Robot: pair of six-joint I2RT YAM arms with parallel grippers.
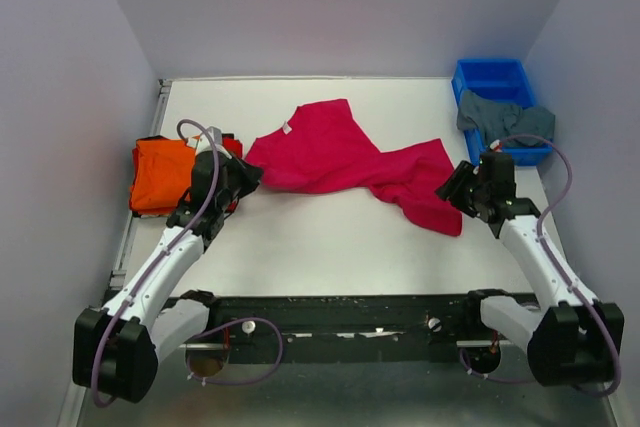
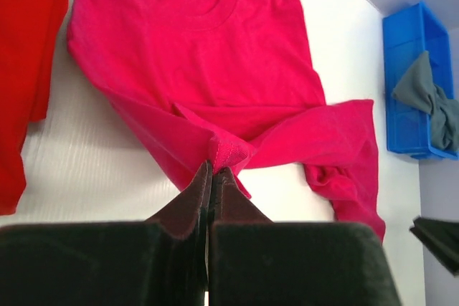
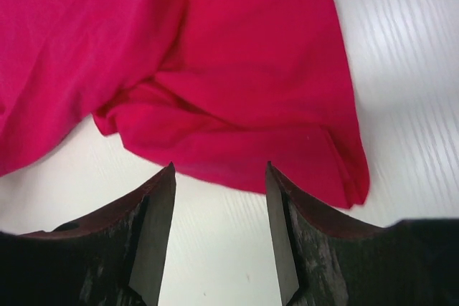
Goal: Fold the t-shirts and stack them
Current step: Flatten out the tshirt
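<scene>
The crimson-pink t-shirt (image 1: 345, 157) lies rumpled across the table's middle, collar toward the far left. My left gripper (image 1: 248, 175) is shut on its left sleeve hem (image 2: 228, 154). My right gripper (image 1: 450, 190) is open and empty just off the shirt's right edge (image 3: 237, 170), jaws apart over bare table. The orange t-shirt (image 1: 163, 172) lies folded at the left with the red t-shirt (image 1: 232, 147) under it; the red one shows in the left wrist view (image 2: 25, 69). The grey-teal t-shirt (image 1: 503, 120) hangs over the bin.
A blue plastic bin (image 1: 490, 82) stands at the far right corner; it also shows in the left wrist view (image 2: 409, 77). White walls close the table on three sides. The arms' black mounting rail (image 1: 350, 312) runs along the near edge.
</scene>
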